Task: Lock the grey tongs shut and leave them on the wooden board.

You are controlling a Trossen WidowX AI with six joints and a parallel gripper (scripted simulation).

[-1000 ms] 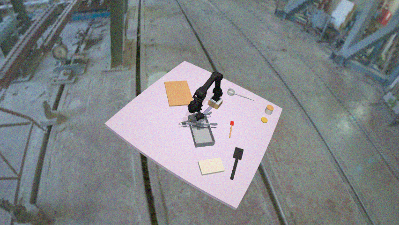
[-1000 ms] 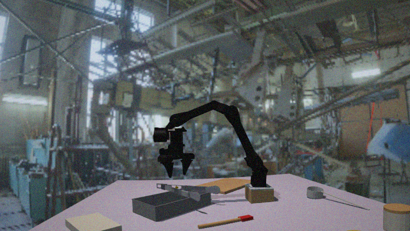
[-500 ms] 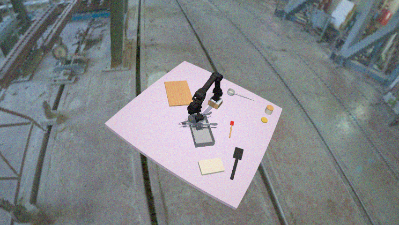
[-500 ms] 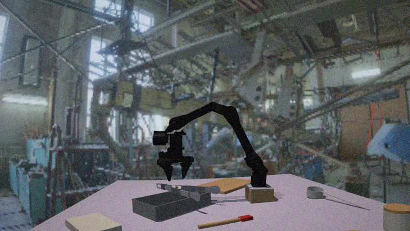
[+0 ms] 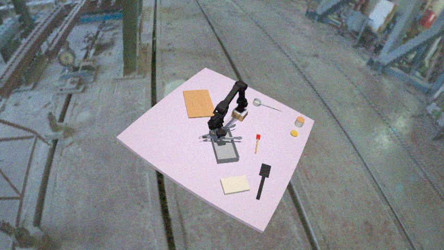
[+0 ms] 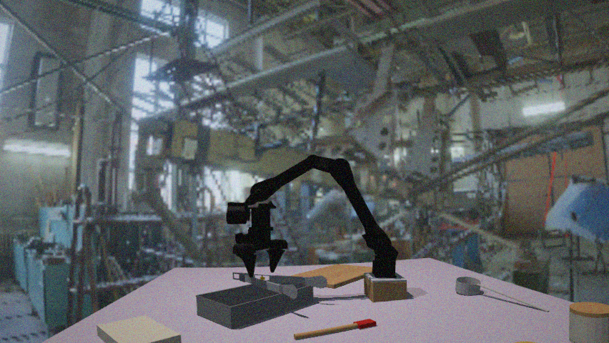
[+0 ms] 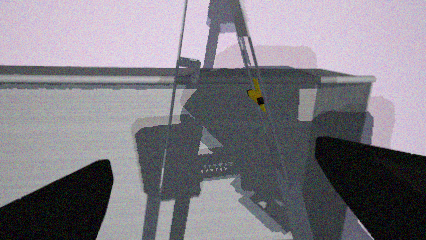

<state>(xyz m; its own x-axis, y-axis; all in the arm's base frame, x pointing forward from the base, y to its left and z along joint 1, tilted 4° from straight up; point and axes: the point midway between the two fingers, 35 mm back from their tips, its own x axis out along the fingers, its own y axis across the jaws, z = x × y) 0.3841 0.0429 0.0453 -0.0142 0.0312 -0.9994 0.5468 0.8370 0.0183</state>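
Note:
The grey tongs (image 5: pixel 238 137) (image 6: pixel 283 290) lie spread open across one end of the dark grey roasting tin (image 5: pixel 228 160) (image 6: pixel 215 311) (image 7: pixel 100 79). Their hinge end (image 7: pixel 225 12) juts past the tin's long wall, and the two arms fan out over the other side. A small yellow part (image 7: pixel 256 94) shows near one arm. My gripper (image 6: pixel 261 272) (image 7: pixel 216 157) is open and empty, pointing down just above the tongs. In the wrist view both arms run between its wide-set fingers. The wooden board (image 5: pixel 198 103) (image 6: pixel 337 276) lies flat, with nothing on it.
A cream block (image 5: pixel 235 184) (image 6: pixel 140 329), a black turner (image 5: pixel 264 170), a red-headed stick (image 5: pixel 256 145) (image 6: pixel 326 331), a strainer (image 5: pixel 257 102) (image 6: pixel 467 286), a lidded jar (image 5: pixel 299 122) (image 6: pixel 590 326) and a yellow disc (image 5: pixel 294 133) lie around the tin. The arm's base stands between board and strainer.

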